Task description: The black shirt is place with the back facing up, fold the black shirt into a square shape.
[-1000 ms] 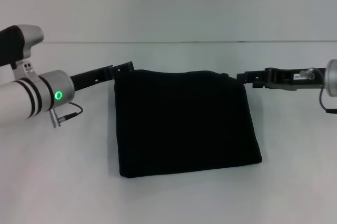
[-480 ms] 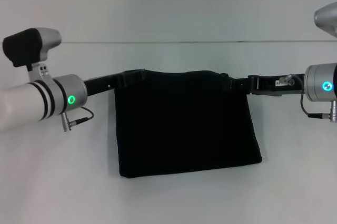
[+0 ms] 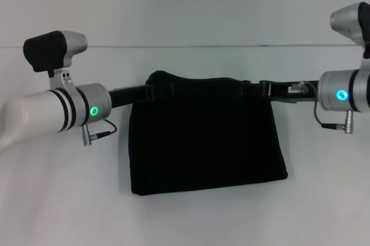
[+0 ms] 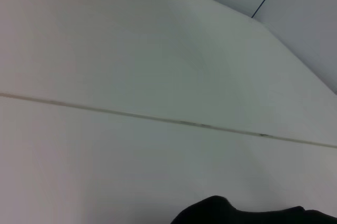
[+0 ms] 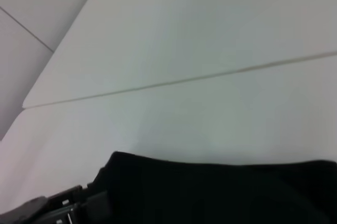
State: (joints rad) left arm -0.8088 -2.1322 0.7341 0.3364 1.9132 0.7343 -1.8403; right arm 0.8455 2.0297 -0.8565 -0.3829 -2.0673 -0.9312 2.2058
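The black shirt (image 3: 202, 136) lies folded into a rough rectangle on the white table (image 3: 63, 200), with no lettering showing. My left gripper (image 3: 163, 90) reaches in from the left at the shirt's far left corner, where the cloth humps up over it. From the right, my right gripper (image 3: 255, 89) meets the far right corner. Black parts merge with black cloth, hiding how either gripper stands. In the left wrist view a sliver of the black shirt (image 4: 253, 216) shows. The right wrist view has the black shirt (image 5: 210, 192) and, beyond it, the left gripper (image 5: 58, 209).
Bare white table surrounds the shirt on all sides. A thin seam (image 3: 231, 45) runs across the far part of the table. Both silver forearms (image 3: 63, 110) hover low over the table at the shirt's far edge.
Both arms have moved inward along the far edge. The far left corner of the shirt has bunched up into a hump.
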